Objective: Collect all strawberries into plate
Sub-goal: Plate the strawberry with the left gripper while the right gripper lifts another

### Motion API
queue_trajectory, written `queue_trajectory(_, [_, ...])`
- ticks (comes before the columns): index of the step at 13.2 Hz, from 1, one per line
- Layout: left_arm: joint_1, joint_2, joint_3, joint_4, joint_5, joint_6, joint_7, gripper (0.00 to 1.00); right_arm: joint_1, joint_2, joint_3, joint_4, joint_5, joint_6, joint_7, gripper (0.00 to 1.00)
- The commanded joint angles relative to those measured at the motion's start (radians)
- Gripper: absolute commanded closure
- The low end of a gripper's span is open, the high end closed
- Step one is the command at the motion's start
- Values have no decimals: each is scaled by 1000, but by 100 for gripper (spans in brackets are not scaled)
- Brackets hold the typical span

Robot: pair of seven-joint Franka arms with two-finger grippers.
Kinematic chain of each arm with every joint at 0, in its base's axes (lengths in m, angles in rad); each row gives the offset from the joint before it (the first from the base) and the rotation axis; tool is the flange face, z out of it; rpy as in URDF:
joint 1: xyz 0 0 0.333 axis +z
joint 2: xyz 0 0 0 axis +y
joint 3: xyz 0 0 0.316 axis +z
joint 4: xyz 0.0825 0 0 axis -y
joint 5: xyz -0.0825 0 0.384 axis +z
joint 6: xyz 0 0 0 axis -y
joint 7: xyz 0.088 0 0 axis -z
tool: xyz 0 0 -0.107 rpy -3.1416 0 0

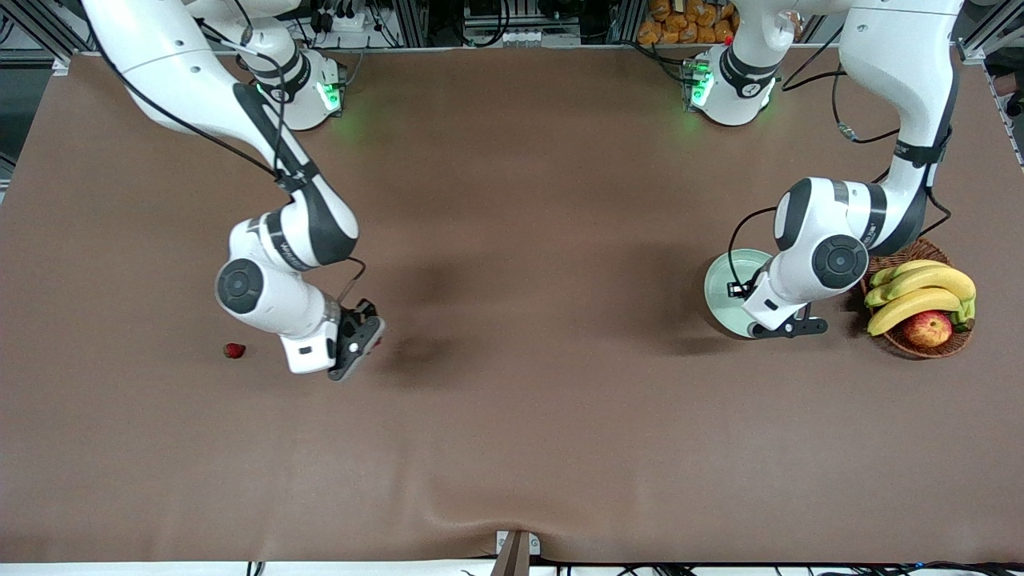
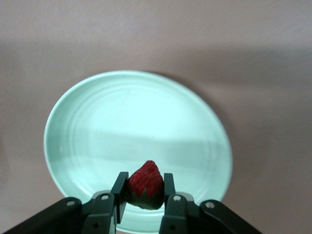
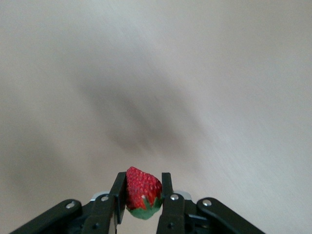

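Observation:
My left gripper (image 2: 145, 181) is shut on a strawberry (image 2: 145, 189) and holds it over the pale mint-green plate (image 2: 97, 126), above the rim. In the front view that gripper (image 1: 774, 322) is over the plate (image 1: 726, 276) at the left arm's end of the table. My right gripper (image 3: 143, 187) is shut on a second strawberry (image 3: 141, 195) above bare table; in the front view it (image 1: 358, 339) hangs toward the right arm's end. A third strawberry (image 1: 234, 350) lies on the table beside the right gripper, nearer the table's end.
A brown wicker basket (image 1: 912, 346) with bananas (image 1: 920, 290) and a red-yellow apple (image 1: 928, 328) stands beside the plate, toward the left arm's end. The brown cloth has a fold at the near edge (image 1: 480, 520).

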Motion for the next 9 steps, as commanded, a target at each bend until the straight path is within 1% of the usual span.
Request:
queue_trajectory(1, [39,-35,-13,-32,24,4,3,54,65,77,-3,65,66,86,5,100])
queue_trajectory(2, [54,-53,-11,-16,24,-26,14,43,96,91,-3,77,68,106,51,100])
queue_trajectory(3, [82,-70,-14,21,25,-77,41,0,140,106,-4,92,63,121,122,100])
queue_trajectory(4, [86,-75,-14,87,24,-143,73,0,185,124,-7,115,62,136,198,100])
queue_trajectory(6, [108,-73,-17,251,18,-338,81,0,254,173,-13,168,57,170,336,100])
queue_trajectory(8, [93,-66,-20,426,17,-511,83,0,308,216,-13,203,57,205,436,100])
queue_trajectory(9, [90,-63,-32,493,19,-586,83,0,334,233,-15,209,57,230,483,100])
